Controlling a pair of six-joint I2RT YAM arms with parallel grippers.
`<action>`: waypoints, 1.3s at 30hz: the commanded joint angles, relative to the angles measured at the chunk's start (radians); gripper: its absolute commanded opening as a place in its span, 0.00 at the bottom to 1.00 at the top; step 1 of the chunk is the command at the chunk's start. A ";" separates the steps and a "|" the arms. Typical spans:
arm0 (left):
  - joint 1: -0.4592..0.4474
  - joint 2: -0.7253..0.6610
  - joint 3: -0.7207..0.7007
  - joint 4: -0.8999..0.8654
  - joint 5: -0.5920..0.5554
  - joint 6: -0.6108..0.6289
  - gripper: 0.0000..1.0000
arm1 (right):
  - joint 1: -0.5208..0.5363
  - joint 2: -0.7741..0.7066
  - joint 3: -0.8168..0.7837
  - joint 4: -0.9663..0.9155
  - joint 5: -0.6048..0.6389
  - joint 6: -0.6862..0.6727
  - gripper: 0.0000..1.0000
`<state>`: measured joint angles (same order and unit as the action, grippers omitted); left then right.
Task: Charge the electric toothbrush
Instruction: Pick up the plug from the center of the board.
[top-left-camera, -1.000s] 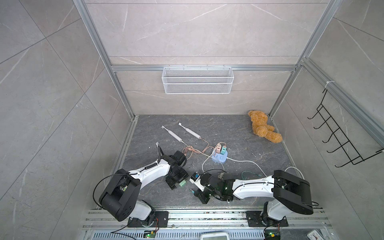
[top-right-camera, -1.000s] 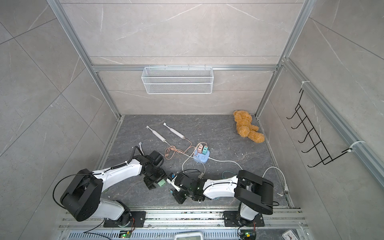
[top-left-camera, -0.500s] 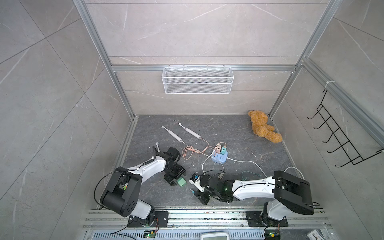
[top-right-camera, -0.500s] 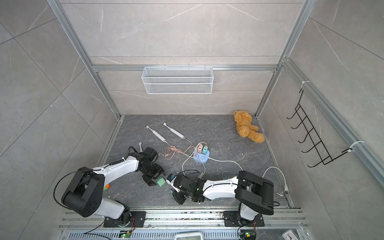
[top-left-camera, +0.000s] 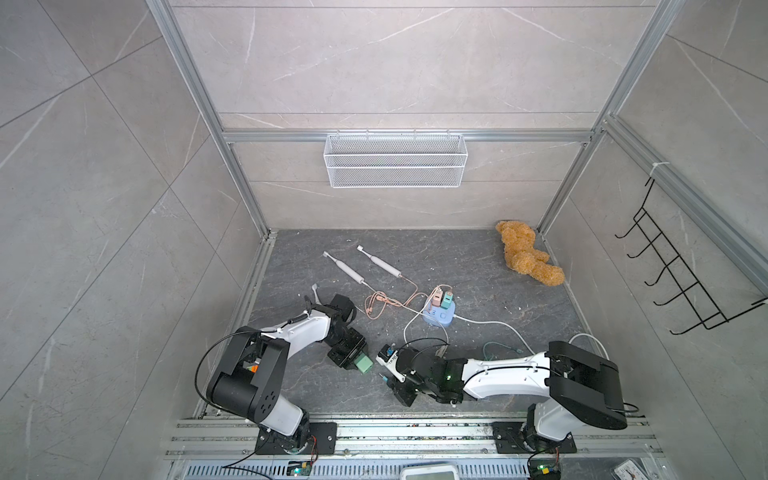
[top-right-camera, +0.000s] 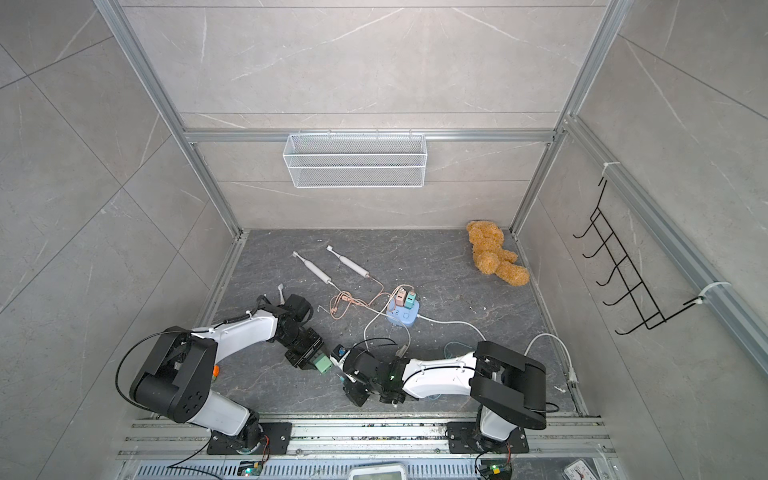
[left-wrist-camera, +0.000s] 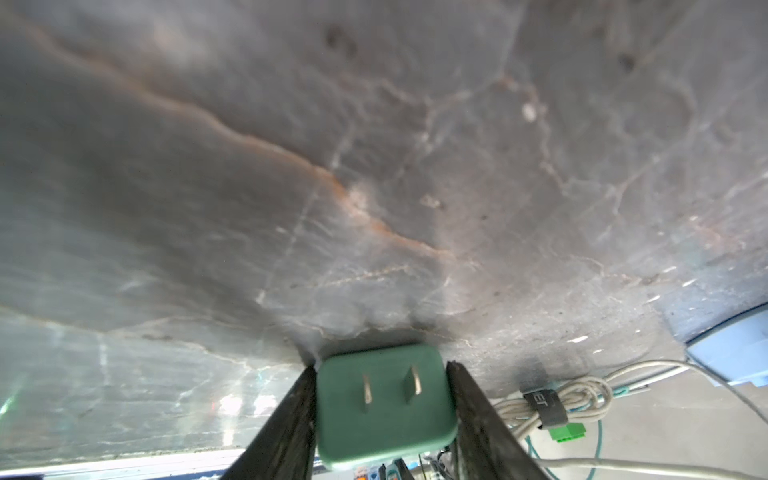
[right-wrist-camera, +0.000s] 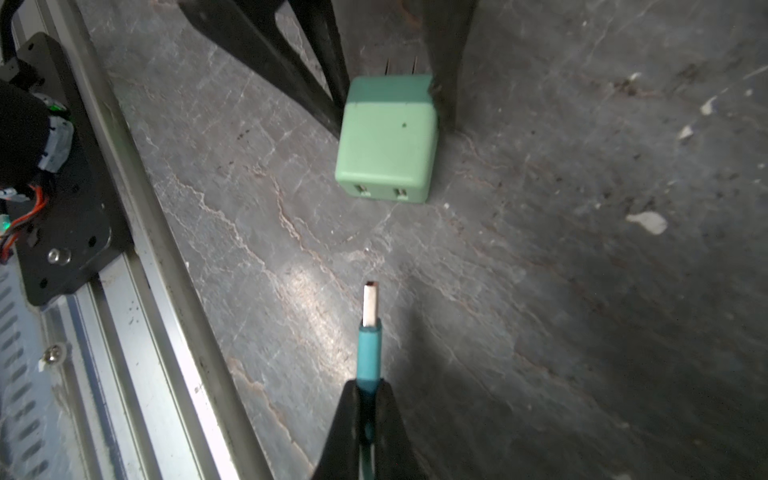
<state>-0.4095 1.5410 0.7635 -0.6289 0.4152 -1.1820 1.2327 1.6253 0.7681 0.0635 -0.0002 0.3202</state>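
Note:
A green wall charger block (top-left-camera: 364, 364) lies on the dark stone floor near the front, prongs toward my left wrist camera (left-wrist-camera: 384, 403). My left gripper (left-wrist-camera: 381, 365) is shut on it, one finger against each side. The block's two USB ports (right-wrist-camera: 380, 192) face my right gripper (right-wrist-camera: 368, 384), which is shut on a teal USB plug (right-wrist-camera: 370, 332) a short way off, metal tip pointing at the ports. Two white electric toothbrushes (top-left-camera: 344, 268) (top-left-camera: 379, 261) lie at the back with pink cables. A third brush head (top-left-camera: 314, 291) shows behind the left arm.
A blue power strip (top-left-camera: 439, 316) with two small chargers and a white cord sits mid-floor. A brown teddy bear (top-left-camera: 528, 257) lies in the back right corner. A wire basket (top-left-camera: 395, 160) and black hooks (top-left-camera: 681, 282) hang on the walls. An aluminium rail (right-wrist-camera: 137, 249) borders the front.
My left gripper's jaws have narrowed onto the green charger block, and the left arm has shifted slightly. The right arm and its plug have moved slightly.

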 joint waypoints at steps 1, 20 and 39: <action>0.000 0.031 -0.016 0.001 0.002 0.029 0.39 | 0.011 0.043 0.034 -0.011 0.054 -0.006 0.00; -0.002 0.019 -0.033 0.014 0.055 0.015 0.00 | 0.025 0.126 0.096 -0.020 0.180 -0.031 0.00; -0.002 0.010 -0.020 -0.024 0.074 0.015 0.00 | 0.060 0.166 0.107 -0.024 0.225 -0.086 0.00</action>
<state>-0.4099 1.5452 0.7521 -0.6136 0.4816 -1.1736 1.2762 1.7718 0.8532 0.0559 0.2024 0.2741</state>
